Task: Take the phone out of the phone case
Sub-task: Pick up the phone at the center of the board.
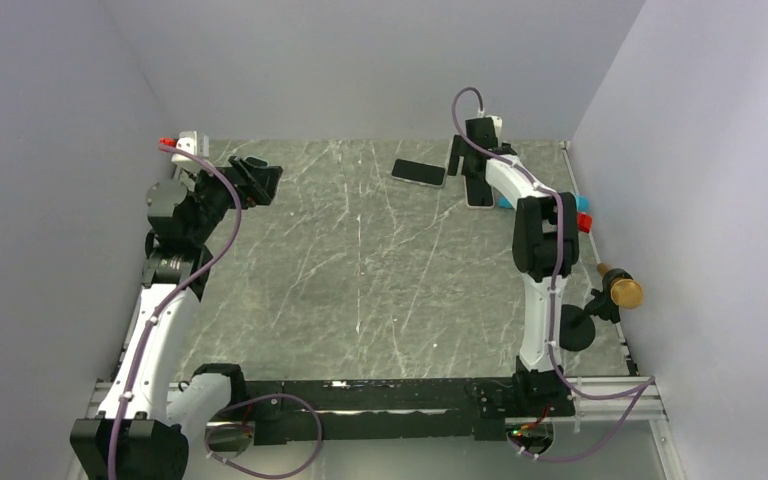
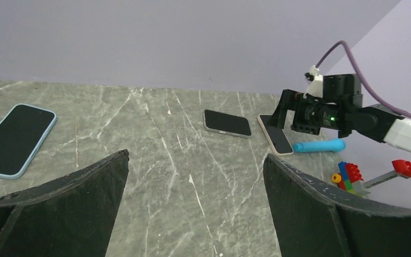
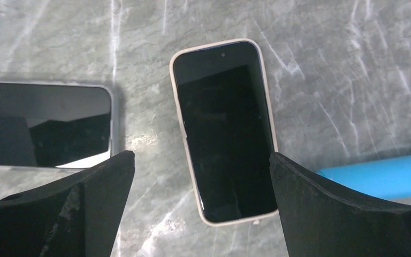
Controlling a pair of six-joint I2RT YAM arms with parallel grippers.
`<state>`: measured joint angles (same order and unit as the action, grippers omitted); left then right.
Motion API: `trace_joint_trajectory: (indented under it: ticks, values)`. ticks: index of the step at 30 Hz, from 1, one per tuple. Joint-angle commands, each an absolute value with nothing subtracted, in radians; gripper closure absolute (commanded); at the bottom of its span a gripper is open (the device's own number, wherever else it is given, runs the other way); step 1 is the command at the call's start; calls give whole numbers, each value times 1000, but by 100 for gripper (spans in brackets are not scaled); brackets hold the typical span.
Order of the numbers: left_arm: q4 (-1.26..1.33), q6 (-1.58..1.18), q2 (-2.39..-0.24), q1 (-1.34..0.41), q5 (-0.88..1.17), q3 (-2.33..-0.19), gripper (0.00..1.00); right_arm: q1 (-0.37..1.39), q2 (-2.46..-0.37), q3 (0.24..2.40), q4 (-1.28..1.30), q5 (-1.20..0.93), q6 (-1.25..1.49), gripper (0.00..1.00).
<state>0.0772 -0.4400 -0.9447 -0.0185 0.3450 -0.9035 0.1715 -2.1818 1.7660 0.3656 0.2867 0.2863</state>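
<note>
- The tabletop carries everything flat. All three phones lie screen-up, so you have to work a case from its edges rather than lift it outright.
- Your right arm is stretched to the far right corner with its wrist bent down over the phones. This puts its camera almost straight above the target.
- Your left arm is folded back at the far left, well apart from the work. It looks across at the scene, which I judge is to leave the right arm room.
- The right tool has its jaws spread wide and holds nothing. It hovers above the phone and I see no contact.
- The left tool is likewise spread wide and empty.
- The phone in the cream case lies between the right tool's fingers in the wrist view, not yet out of its case. I take it as the task's phone.
- A grey-cased phone lies just beside it, and a blue-cased phone lies far left.
- A blue cylinder lies near the cream case's far side and may crowd one finger.
</note>
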Motion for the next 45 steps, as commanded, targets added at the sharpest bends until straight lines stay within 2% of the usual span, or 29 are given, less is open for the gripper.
trace_joint_trajectory:
  ticks: [1, 13, 21, 33, 36, 38, 42, 45]
  values:
    - [107, -459, -959, -16, 348, -932, 1, 168, -2268, 1892, 460, 308, 251, 0]
    - [106, -484, -977, -15, 384, -939, 1, 167, -2330, 1913, 496, 370, 152, 0]
    - [115, -486, -968, -13, 389, -933, 1, 108, -2345, 1891, 505, 192, 134, 0]
    - [121, -502, -983, -7, 397, -929, 1, 91, -2422, 1982, 570, 135, 134, 1]
    - [120, -515, -1001, -6, 409, -933, 1, 93, -2435, 1996, 604, 100, 155, 14]
    - [125, -522, -1009, -8, 418, -931, 1, 94, -2418, 1962, 603, 68, 173, 25]
    - [115, -519, -1016, -10, 405, -930, 1, 102, -2264, 1728, 491, 53, 223, 46]
    - [109, -520, -1025, -16, 403, -932, 1, 110, -2165, 1566, 459, 55, 257, 55]
